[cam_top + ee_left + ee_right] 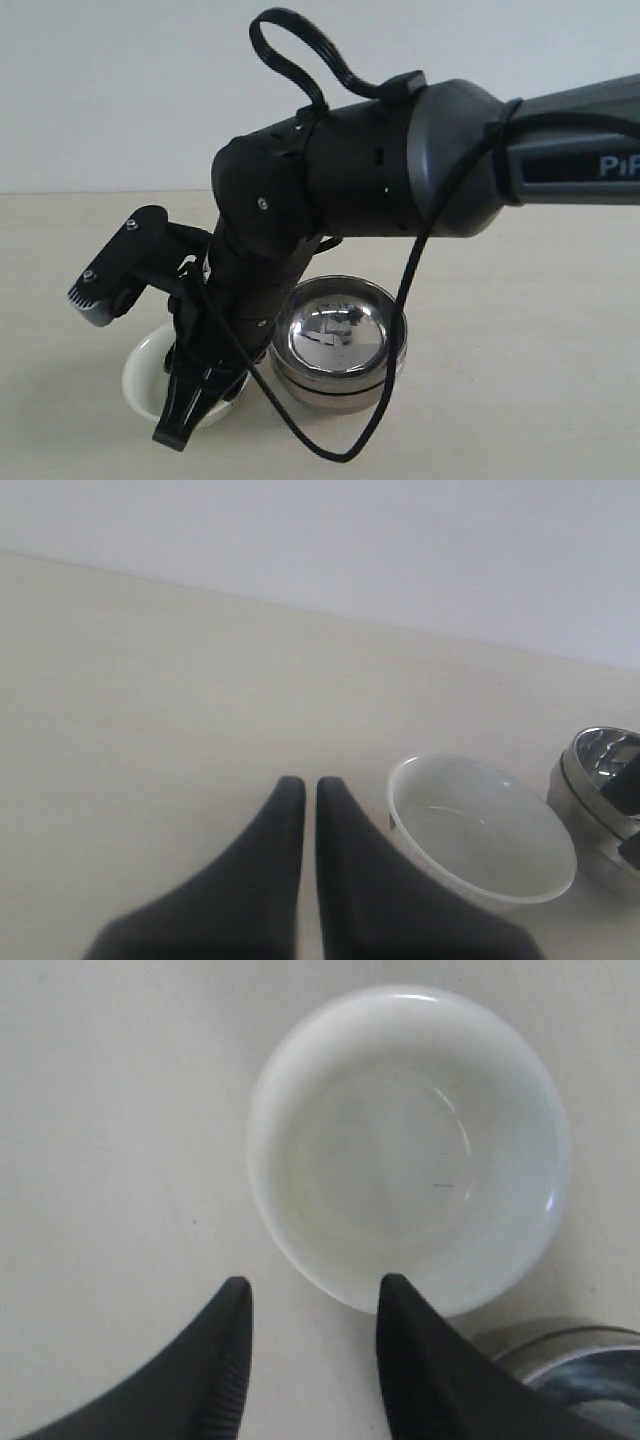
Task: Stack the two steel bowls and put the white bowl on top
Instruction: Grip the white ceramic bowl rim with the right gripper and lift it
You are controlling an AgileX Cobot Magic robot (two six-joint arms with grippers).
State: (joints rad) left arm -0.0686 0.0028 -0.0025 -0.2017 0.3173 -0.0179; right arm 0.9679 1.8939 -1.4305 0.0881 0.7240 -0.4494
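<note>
The white bowl (pixel 410 1140) stands upright and empty on the pale table, also seen in the exterior view (pixel 145 372) and the left wrist view (pixel 480 830). Just beside it the two steel bowls (pixel 340 345) sit nested as one stack (pixel 598 780), their rim showing in the right wrist view (pixel 570 1355). My right gripper (pixel 315 1288) points down over the white bowl's near rim, open, with only table between its fingers; one finger overlaps the rim. In the exterior view it (pixel 185 425) hides part of the bowl. My left gripper (pixel 303 785) is shut on nothing, a little apart from the white bowl.
The right arm (pixel 400 170) reaches across from the right, and its cable (pixel 400 300) loops down in front of the steel stack. Bare table (pixel 150 680) lies around the bowls, and a plain wall (pixel 120 90) rises behind.
</note>
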